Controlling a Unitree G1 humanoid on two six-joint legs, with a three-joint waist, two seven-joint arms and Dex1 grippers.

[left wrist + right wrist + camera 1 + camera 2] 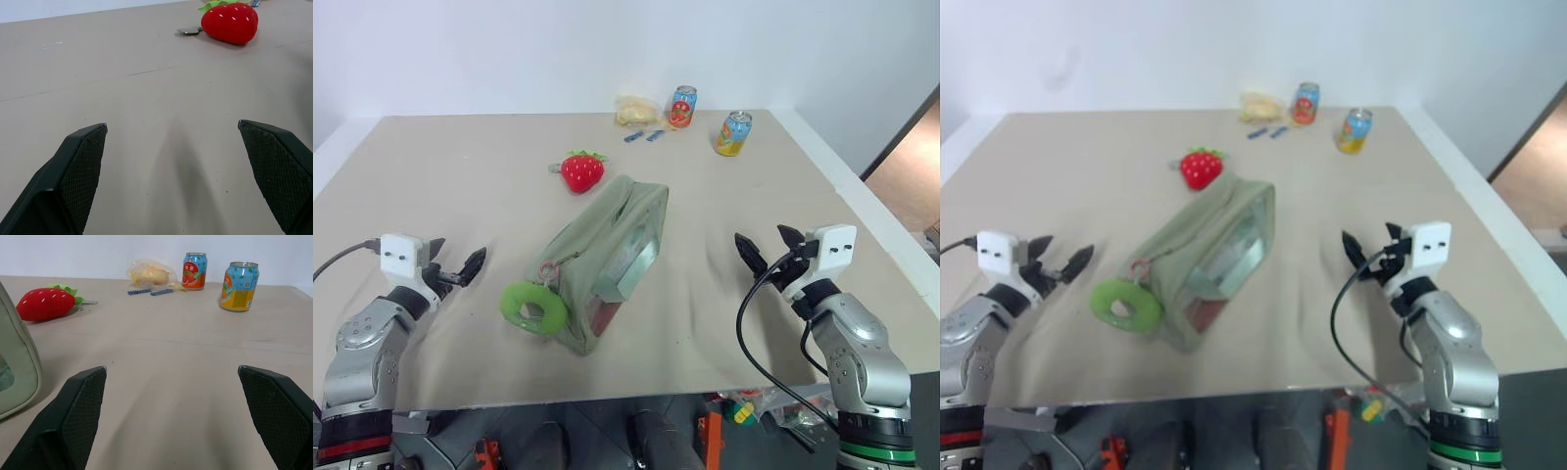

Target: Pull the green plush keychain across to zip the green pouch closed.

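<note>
We see the green plush keychain [533, 307] lying flat on the table [431, 186], at the near end of the green pouch [612, 250] and touching it, joined by a small pinkish loop [548, 271]. The pouch lies at a slant in the middle of the table, its near end toward our left and its far end angled away to the right, with the clear side panel [631, 262] facing our right. The keychain is not far from the table's front edge, with a strip of bare cloth between them.

Just beyond the pouch's far end sits a red strawberry plush [581, 171], near it but apart. Well behind, by the back edge, stand two drink cans [682, 107] [733, 133], a clear bag with something yellow in it [634, 110] and two small blue pieces [643, 136].

Our left gripper [455, 267] hovers over the table left of the keychain, fingers spread wide and empty, with bare tabletop between. Our right gripper [766, 245] hangs right of the pouch, also wide open and holding nothing, with open surface around it and the table's right edge farther off to its side.
</note>
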